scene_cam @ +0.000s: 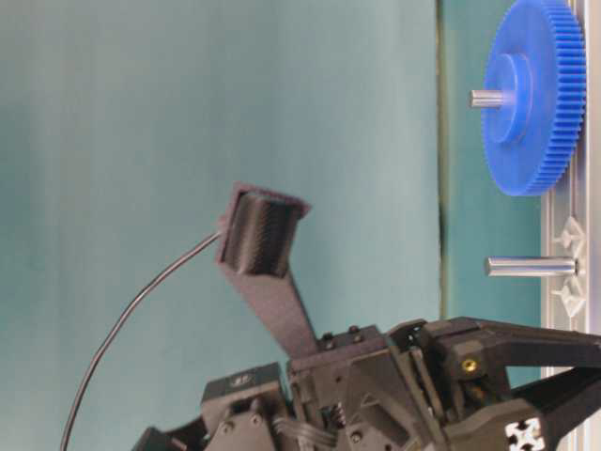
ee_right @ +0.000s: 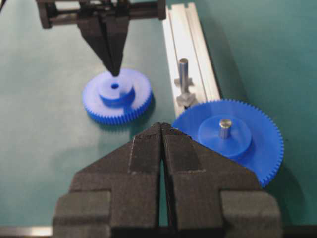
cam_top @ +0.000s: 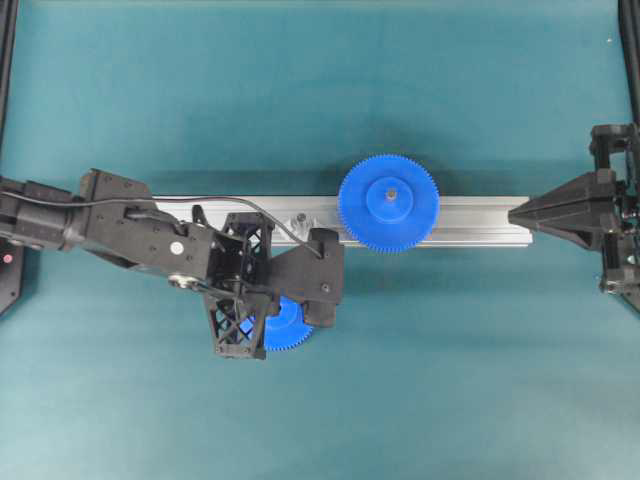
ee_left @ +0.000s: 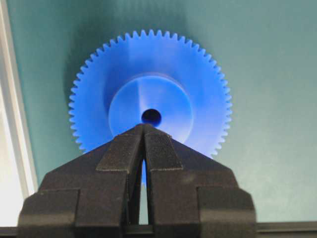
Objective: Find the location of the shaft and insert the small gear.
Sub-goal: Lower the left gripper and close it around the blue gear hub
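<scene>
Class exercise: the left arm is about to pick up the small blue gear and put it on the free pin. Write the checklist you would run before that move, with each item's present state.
1. Small gear lying flat, hub and hole up: ok.
2. Shaft upright on the rail, nothing on it: ok.
3. Left gripper over the small gear's hub: ok.
4. Left gripper open enough to take the gear: not ok, it is shut.
5. Large gear apart from the shaft: ok.
6. Right gripper away from the shaft: ok.
</scene>
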`<state>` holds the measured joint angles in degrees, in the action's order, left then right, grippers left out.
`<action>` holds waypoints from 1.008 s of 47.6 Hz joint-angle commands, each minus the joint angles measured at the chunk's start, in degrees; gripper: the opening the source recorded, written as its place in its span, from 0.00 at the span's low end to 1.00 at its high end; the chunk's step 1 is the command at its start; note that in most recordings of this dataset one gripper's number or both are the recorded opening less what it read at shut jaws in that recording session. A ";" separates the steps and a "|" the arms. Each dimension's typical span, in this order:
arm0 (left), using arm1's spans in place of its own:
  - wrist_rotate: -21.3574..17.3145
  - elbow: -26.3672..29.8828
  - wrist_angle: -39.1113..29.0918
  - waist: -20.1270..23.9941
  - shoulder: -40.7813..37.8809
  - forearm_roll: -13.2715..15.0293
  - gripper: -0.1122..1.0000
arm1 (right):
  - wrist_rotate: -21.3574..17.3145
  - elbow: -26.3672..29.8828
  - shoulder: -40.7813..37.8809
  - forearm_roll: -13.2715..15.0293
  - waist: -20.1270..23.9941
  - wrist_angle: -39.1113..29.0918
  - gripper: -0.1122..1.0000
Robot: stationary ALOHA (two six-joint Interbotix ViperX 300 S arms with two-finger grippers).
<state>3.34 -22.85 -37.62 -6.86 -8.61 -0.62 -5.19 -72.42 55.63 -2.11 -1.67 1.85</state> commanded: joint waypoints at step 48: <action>0.79 4.48 -3.60 -0.35 -1.58 -0.26 0.63 | -0.62 -0.26 0.70 0.00 -0.18 0.62 0.09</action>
<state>3.96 -19.51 -41.66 -6.94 -10.90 -0.79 -5.19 -73.30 56.60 -2.02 -1.67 1.93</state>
